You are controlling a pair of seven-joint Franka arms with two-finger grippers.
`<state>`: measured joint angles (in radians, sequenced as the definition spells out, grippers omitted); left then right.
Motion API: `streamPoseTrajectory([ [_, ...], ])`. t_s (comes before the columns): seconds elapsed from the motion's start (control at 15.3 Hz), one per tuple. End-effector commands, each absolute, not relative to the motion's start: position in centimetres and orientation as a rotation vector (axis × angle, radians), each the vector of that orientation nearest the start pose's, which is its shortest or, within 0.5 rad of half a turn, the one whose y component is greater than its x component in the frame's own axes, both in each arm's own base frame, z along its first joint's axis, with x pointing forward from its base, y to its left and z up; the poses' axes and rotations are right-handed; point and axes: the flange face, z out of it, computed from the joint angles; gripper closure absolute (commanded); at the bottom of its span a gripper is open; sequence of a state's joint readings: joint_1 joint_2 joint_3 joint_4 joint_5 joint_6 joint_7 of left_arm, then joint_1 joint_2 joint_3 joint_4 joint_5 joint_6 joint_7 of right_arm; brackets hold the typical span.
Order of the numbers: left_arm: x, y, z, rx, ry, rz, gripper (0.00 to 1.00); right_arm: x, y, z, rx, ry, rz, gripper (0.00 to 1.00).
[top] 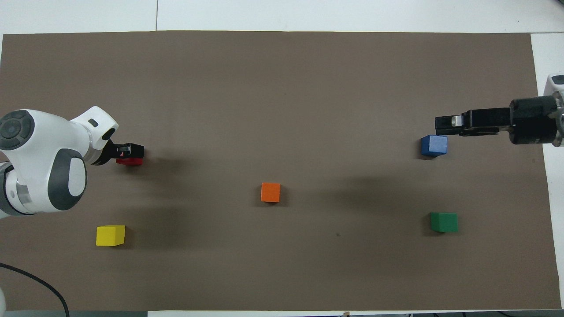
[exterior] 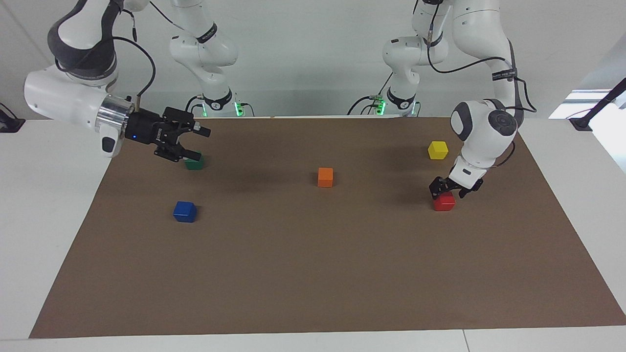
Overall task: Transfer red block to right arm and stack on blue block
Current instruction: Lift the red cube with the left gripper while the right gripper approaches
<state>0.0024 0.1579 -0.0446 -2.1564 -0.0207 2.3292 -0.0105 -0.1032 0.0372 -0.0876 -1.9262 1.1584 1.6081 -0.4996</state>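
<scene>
The red block (exterior: 445,204) (top: 130,161) lies on the brown mat toward the left arm's end. My left gripper (exterior: 447,191) (top: 130,150) is low over it, open, with one finger on each side of the block's upper part. From overhead the gripper hides most of the block. The blue block (exterior: 185,211) (top: 434,145) sits toward the right arm's end. My right gripper (exterior: 199,144) (top: 443,125) hangs open and level above the mat near the blue and green blocks, holding nothing.
A green block (exterior: 194,165) (top: 443,222) sits nearer to the robots than the blue one, partly covered by the right gripper's lower finger in the facing view. An orange block (exterior: 325,177) (top: 270,192) is mid-mat. A yellow block (exterior: 437,150) (top: 110,235) lies beside the left arm.
</scene>
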Motion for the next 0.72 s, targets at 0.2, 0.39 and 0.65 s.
streamPoseTrajectory([
  [0.2, 56.0, -3.8, 29.9, -3.155, 0.009, -0.021, 0.02, 53.7, 1.9, 45.7, -1.617, -0.076, -0.085, 0.00],
  [0.39, 56.5, -2.9, 30.7, -3.153, -0.012, 0.035, 1.00, 53.7, 3.3, 41.1, -1.398, -0.130, -0.024, 0.00],
  [0.65, 58.1, -0.4, 35.7, -3.159, -0.227, 0.110, 1.00, 53.9, 6.0, 37.8, -1.207, -0.138, 0.061, 0.00],
])
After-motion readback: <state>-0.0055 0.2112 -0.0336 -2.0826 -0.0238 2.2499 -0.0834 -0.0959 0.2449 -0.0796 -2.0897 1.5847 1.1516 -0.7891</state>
